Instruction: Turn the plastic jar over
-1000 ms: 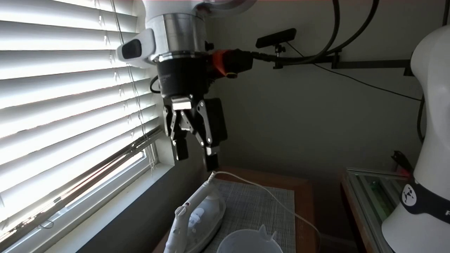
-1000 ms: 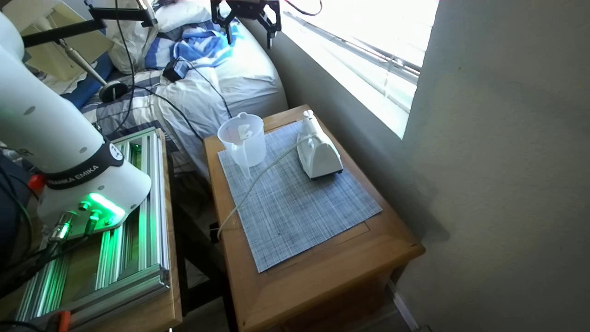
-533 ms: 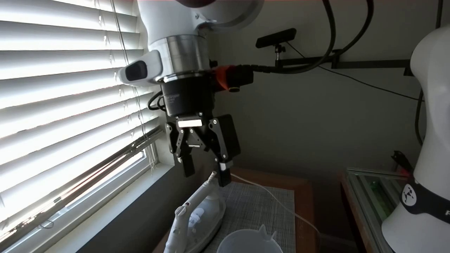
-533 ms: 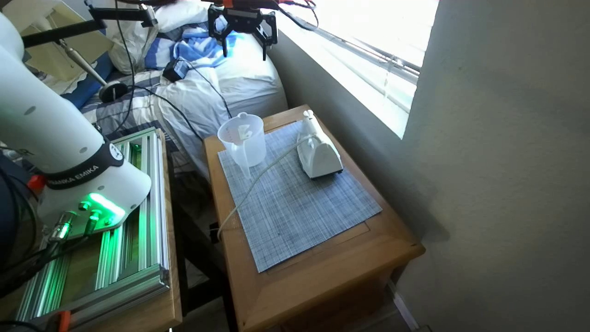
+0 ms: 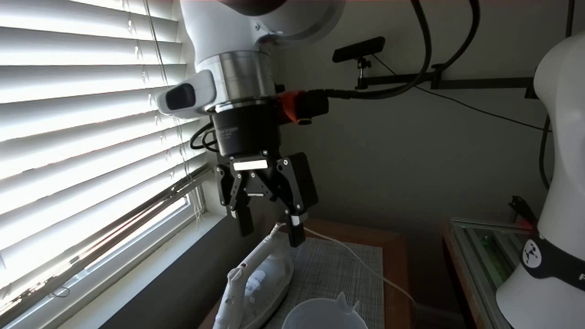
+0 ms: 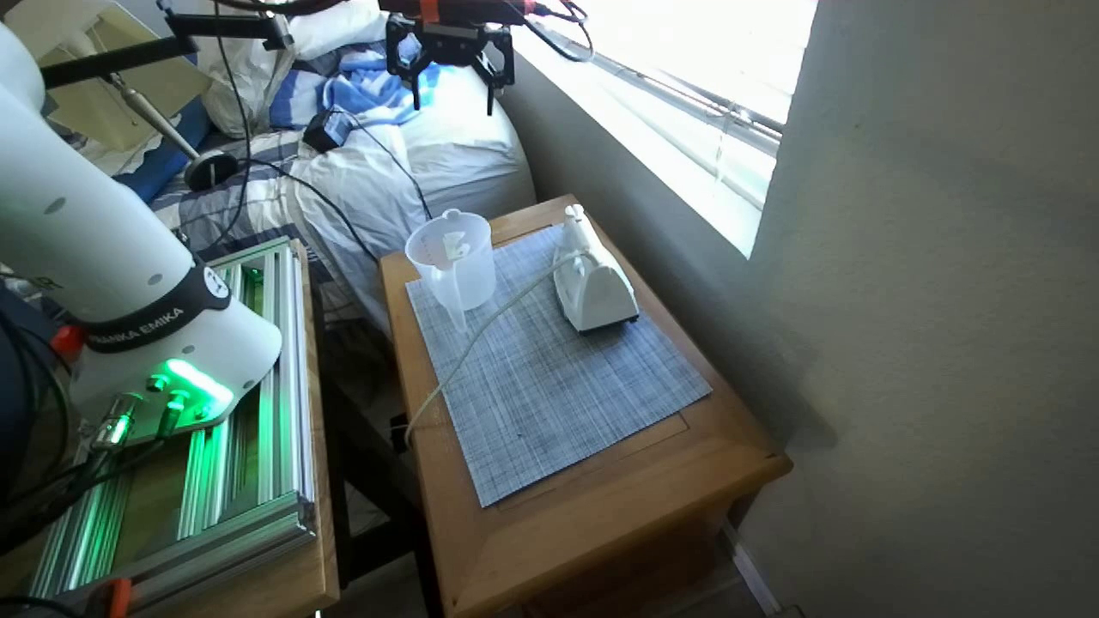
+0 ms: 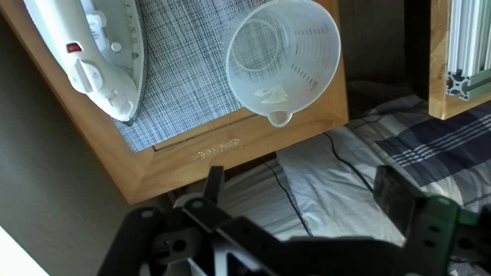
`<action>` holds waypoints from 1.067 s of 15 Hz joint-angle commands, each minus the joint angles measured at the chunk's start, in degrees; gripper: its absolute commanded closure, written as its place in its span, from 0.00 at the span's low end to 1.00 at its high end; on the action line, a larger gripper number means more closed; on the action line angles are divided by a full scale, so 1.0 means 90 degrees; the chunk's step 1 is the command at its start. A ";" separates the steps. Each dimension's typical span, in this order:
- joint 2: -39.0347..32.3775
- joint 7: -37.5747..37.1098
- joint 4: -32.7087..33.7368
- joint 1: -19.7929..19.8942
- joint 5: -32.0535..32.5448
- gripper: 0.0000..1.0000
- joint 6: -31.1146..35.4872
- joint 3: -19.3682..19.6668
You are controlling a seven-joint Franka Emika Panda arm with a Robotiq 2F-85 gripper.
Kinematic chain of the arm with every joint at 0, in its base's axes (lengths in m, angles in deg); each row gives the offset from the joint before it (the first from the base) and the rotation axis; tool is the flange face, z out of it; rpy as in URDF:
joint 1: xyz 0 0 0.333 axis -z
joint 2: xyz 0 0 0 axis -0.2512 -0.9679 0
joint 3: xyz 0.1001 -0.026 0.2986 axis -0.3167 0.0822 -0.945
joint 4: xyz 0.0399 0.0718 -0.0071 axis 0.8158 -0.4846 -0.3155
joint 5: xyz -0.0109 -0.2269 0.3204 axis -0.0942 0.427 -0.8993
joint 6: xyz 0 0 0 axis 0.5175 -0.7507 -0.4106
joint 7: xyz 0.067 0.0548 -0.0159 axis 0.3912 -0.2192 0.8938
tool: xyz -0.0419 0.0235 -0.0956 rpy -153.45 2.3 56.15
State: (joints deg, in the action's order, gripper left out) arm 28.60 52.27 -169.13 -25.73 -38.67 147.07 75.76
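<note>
The plastic jar is a translucent whitish measuring jug with a round rim, spout and handle. It stands upright, mouth up, on the table's mat; it shows in both exterior views [image 5: 322, 315] [image 6: 470, 279] and in the wrist view [image 7: 303, 76]. In an exterior view only its top shows at the bottom edge. My gripper [image 5: 272, 238] [image 6: 453, 110] is open and empty, high above and apart from the jar. In the wrist view the gripper [image 7: 300, 174] has its fingers wide apart, with the bed beyond the table edge between them. The jar's handle is out of the wrist view.
A white iron [image 5: 242, 288] [image 6: 592, 283] [image 7: 88, 65] stands beside the jar on the grey mat [image 6: 558, 403]. Its cord [image 6: 489, 322] runs across the mat near the handle. The wooden table [image 6: 618, 524] is bordered by the wall and window blinds [image 5: 91, 114]. A bed [image 6: 472, 154] lies beyond.
My gripper has moved down in both exterior views, and slightly right in the view beside the blinds; it slowed in the last half second. It stayed open. The jar and iron have not moved.
</note>
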 commanded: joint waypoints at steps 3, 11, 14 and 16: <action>-0.0128 0.2058 -0.0291 0.0011 -0.0936 0.00 0.0410 -0.0007; -0.0499 0.3131 -0.0746 0.0087 -0.2028 0.00 0.1776 -0.0114; -0.0667 0.3198 -0.0831 0.0123 -0.2004 0.00 0.2201 -0.0177; -0.0787 0.3216 -0.0866 0.0148 -0.2008 0.00 0.2433 -0.0207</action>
State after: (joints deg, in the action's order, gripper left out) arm 23.23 78.96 -176.22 -25.55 -55.13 165.21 75.26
